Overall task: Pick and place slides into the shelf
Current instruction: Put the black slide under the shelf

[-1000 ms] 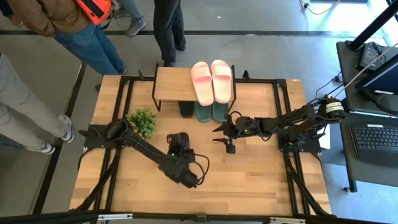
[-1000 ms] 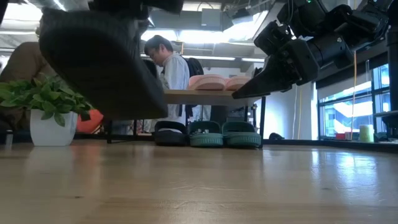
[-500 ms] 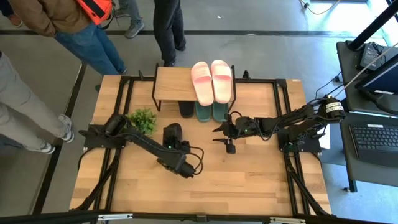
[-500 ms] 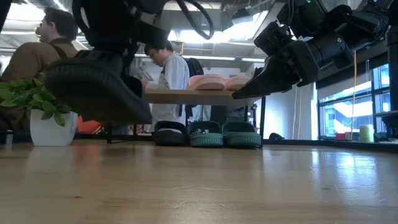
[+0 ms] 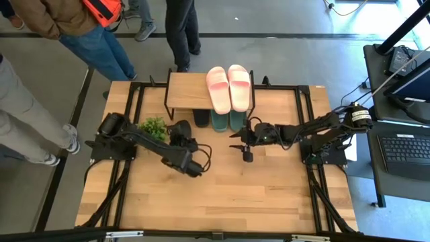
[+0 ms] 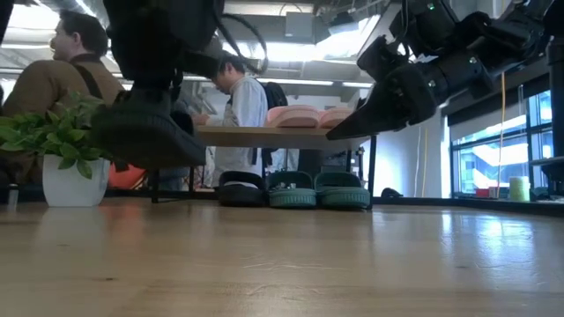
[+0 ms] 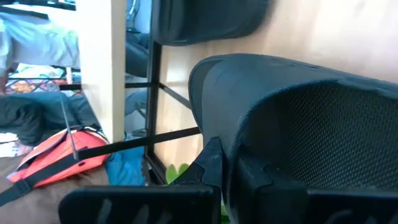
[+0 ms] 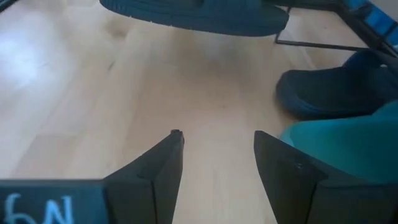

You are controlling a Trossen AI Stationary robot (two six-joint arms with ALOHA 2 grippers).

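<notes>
left gripper (image 5: 180, 142) of mine clamps a black slide (image 5: 177, 131) above the table (image 5: 269, 195), near the shelf (image 5: 188, 91); right gripper (image 8: 214, 146) hangs open beside the green slides (image 5: 228, 119).

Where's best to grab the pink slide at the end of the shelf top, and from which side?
Probably grip the pink slide by its wide strap, coming down from above: it lies sole-down on the shelf board, the strap arches over the footbed, and its twin lies close alongside, blocking that side.
</notes>
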